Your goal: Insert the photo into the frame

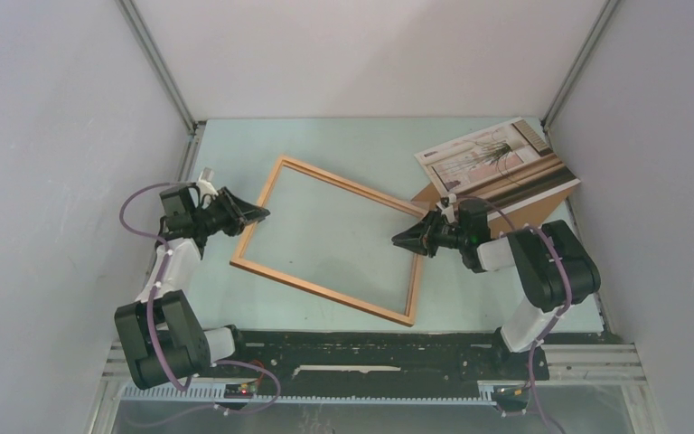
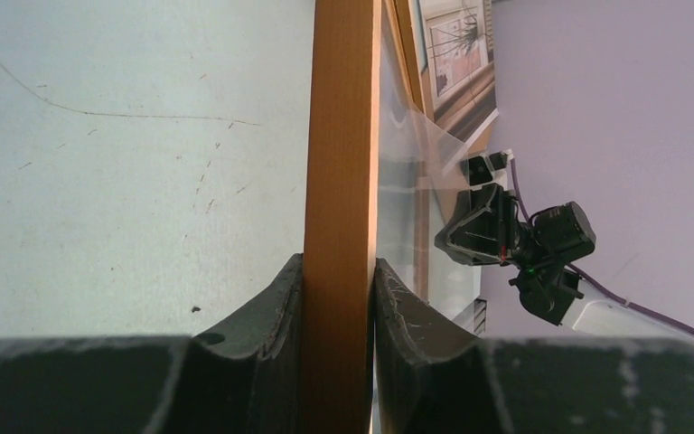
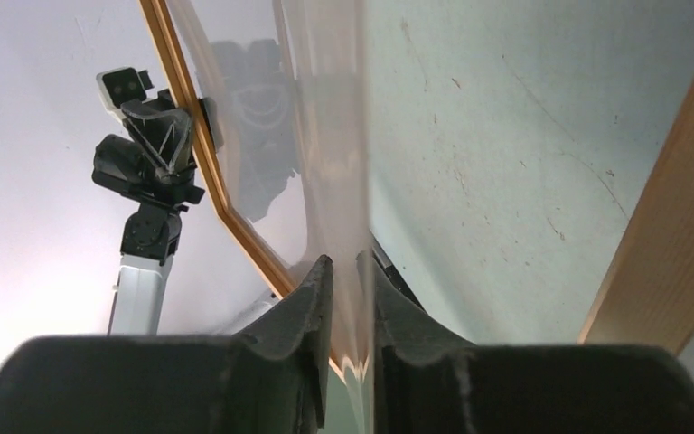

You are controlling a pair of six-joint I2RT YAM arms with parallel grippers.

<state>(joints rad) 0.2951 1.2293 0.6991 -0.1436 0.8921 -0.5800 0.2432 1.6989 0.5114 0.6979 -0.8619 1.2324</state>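
Left gripper (image 1: pixel 264 214): clamped on frame (image 1: pixel 321 292); right gripper (image 1: pixel 396 241): clamped on clear pane (image 3: pixel 321 136); keep pulls matched or risk pane slipping

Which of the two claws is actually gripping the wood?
The left gripper: it clamps the side bar of the wooden frame. The right gripper pinches the clear pane instead, not the wood.

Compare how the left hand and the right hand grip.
The left hand clamps the wooden rail of the frame; the right hand pinches a clear pane. The left hand is at the frame's left side, the right hand near its right. Both are shut, facing each other.
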